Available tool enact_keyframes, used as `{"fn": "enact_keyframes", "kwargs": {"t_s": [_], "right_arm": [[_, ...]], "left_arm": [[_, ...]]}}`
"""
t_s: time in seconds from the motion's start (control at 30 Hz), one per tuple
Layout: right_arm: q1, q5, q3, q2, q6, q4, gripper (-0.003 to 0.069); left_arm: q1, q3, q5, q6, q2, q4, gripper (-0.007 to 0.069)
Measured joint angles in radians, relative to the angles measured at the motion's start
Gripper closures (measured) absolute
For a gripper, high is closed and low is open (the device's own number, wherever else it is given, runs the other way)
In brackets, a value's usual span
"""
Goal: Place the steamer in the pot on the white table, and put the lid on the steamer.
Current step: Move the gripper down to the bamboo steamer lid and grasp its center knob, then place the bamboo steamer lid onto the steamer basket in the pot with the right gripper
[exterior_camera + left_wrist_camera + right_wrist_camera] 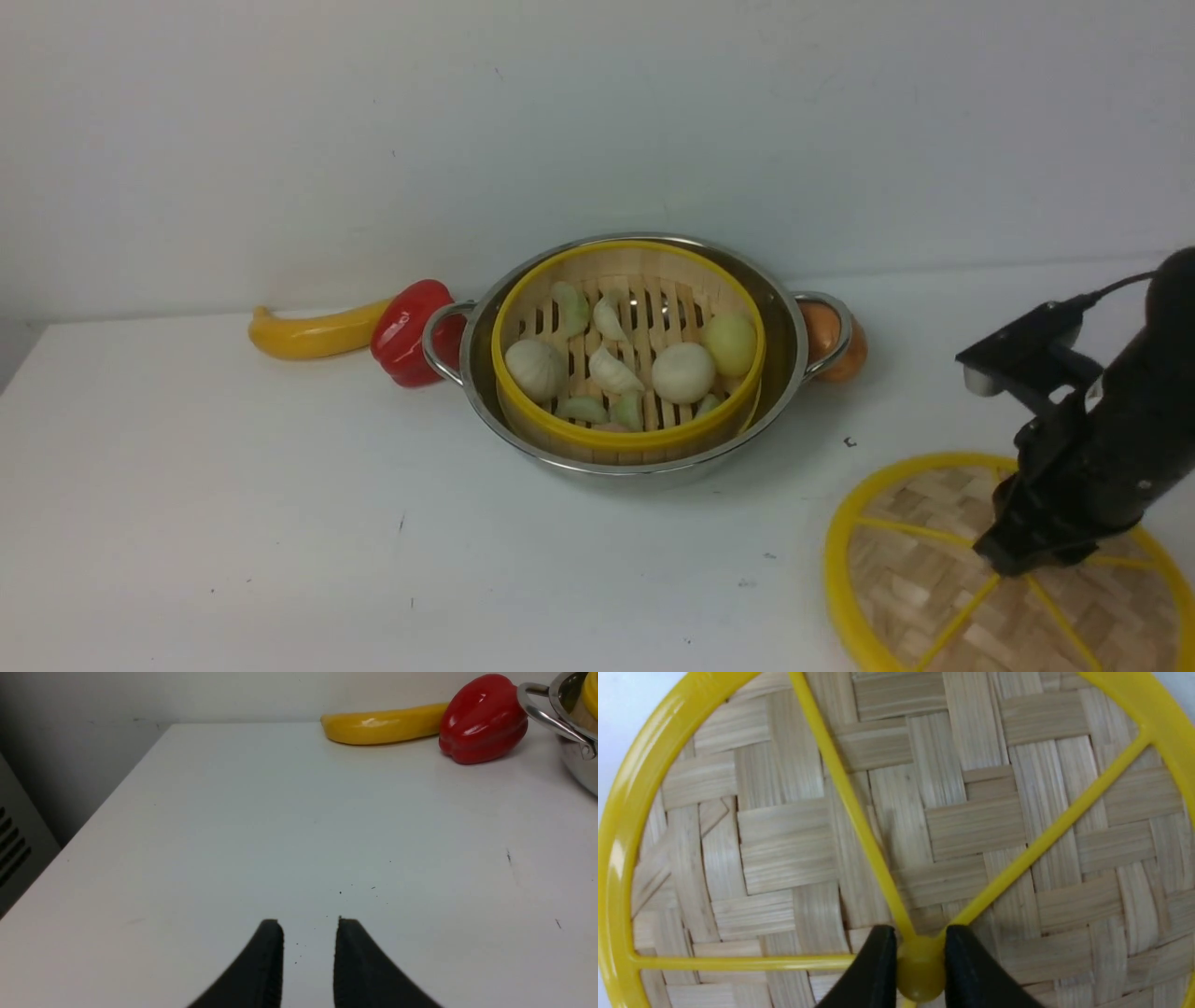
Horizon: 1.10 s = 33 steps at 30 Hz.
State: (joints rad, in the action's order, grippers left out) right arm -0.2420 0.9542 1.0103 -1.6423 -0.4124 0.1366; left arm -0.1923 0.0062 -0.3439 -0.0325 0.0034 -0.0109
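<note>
Two fingers of the right hand pinch the centre knob of the lid, flat on the table, the steamer already in the pot ahead and leftward.

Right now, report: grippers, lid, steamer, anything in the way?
Right gripper shut on lid. Left gripper open, empty. Steamer in pot, uncovered. Nothing between lid and pot.
</note>
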Motion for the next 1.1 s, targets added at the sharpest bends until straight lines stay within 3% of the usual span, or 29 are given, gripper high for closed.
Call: {"fn": "enact_keyframes", "kwargs": {"t_s": [0.17,0.47,0.6,0.73,0.97,1.1], "right_arm": [[0.000,0.118,0.163,0.065,0.027,-0.021,0.0516],[-0.050,0.237,0.534,-0.080,-0.084,0.143,0.0516],[-0.133,0.268,0.717,-0.203,-0.097,0.108,0.0516],[-0.224,0.279,0.999,-0.408,-0.078,-0.016,0.0516],[-0.236,0.280,1.327,-0.639,-0.065,-0.021,0.0516],[-0.236,0.280,1.395,-0.702,-0.065,0.013,0.0516]], "left_arm": [[0.000,0.000,0.000,0.000,0.000,0.000,0.0468],[0.000,0.000,0.000,0.000,0.000,0.000,0.0468],[0.000,0.000,0.000,0.000,0.000,0.000,0.0468],[0.000,0.000,0.000,0.000,0.000,0.000,0.0468],[0.000,0.000,0.000,0.000,0.000,0.000,0.0468],[0.000,0.000,0.000,0.000,0.000,0.000,0.0468]]}}
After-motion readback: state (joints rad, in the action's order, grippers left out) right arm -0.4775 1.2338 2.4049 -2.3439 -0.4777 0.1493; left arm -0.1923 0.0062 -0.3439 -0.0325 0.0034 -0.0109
